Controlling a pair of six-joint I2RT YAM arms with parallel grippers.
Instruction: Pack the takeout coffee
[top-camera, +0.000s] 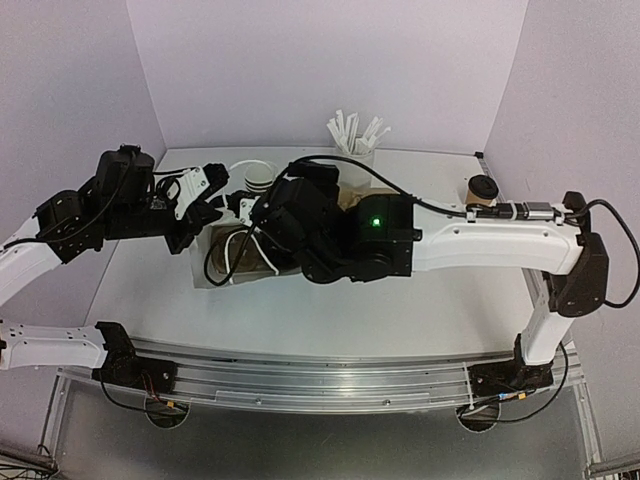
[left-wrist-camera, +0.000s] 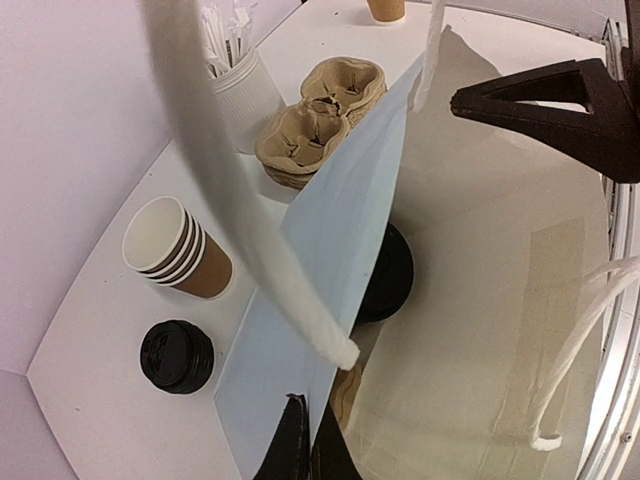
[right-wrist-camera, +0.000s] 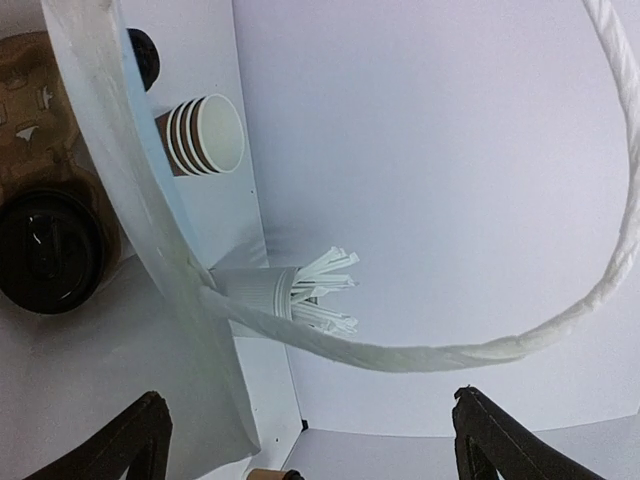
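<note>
One lidded cup (right-wrist-camera: 45, 250) sits in a pulp carrier (right-wrist-camera: 25, 120) inside the white paper bag (left-wrist-camera: 340, 230), whose rim my left gripper (left-wrist-camera: 310, 445) pinches closed, while my right gripper (right-wrist-camera: 307, 398) hangs at the bag mouth, fingers spread wide on nothing. A second lidded cup (top-camera: 483, 192) waits on the desk (top-camera: 350, 300) at far right. To fetch it cleanly, I judge, I should lift the right gripper straight out past the rope handle (right-wrist-camera: 400, 352) and hold the left pinch steady.

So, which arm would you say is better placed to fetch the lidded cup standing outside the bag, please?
Right, probably: the right claw is open and empty, and the lidded cup stands on that side of the table. The left claw is shut on the bag wall.
</note>
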